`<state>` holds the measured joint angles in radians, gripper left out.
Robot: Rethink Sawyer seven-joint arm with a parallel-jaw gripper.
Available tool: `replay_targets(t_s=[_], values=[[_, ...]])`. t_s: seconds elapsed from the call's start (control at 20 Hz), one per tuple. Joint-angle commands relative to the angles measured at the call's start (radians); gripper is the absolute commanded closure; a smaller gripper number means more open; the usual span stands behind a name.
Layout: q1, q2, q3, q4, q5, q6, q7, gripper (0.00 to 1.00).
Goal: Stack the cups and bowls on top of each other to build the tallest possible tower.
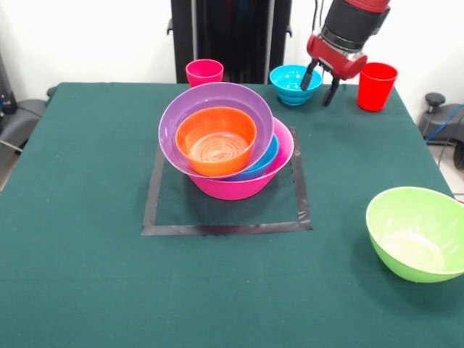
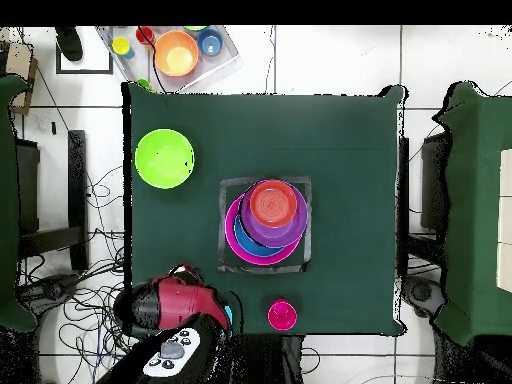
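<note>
Green table (image 1: 87, 290), black tape square (image 1: 217, 228) at centre. Tower (image 1: 225, 145) inside square: pink bowl (image 1: 243, 187) at base, blue bowl (image 1: 264, 163) in it, purple bowl (image 1: 210, 98) tilted on top, orange bowl (image 1: 216, 141) nested inside purple. Lime bowl (image 1: 417, 232) alone near right edge, front view. Small blue bowl (image 1: 290, 83) by far edge. Red cup (image 1: 376, 85) at far right corner; pink cup (image 1: 204, 72) at far edge. Gripper (image 1: 320, 85) well above table between small blue bowl and red cup, fingers apart, holding nothing.
</note>
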<state>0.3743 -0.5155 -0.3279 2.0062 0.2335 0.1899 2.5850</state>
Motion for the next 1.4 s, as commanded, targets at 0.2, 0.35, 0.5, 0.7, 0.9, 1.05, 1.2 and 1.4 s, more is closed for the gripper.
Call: replay_targets(t_s=[0.2,0.35,0.5,0.7,0.9,1.05,1.2,1.4], values=[[-0.002,0.047,0.060,0.074,0.045,-0.029,0.174,0.00],[0.002,0.032,0.054,0.077,0.044,-0.011,0.170,0.00],[0.009,0.020,0.044,0.069,0.048,0.021,0.167,0.00],[0.008,0.044,0.057,0.058,0.060,0.000,0.176,0.00],[-0.006,0.075,0.077,0.058,0.067,-0.046,0.182,0.00],[-0.009,0.085,0.084,0.067,0.070,-0.070,0.185,0.00],[-0.021,0.088,0.100,0.083,0.071,-0.098,0.190,0.00],[-0.042,0.088,0.123,0.108,0.069,-0.135,0.196,0.00]])
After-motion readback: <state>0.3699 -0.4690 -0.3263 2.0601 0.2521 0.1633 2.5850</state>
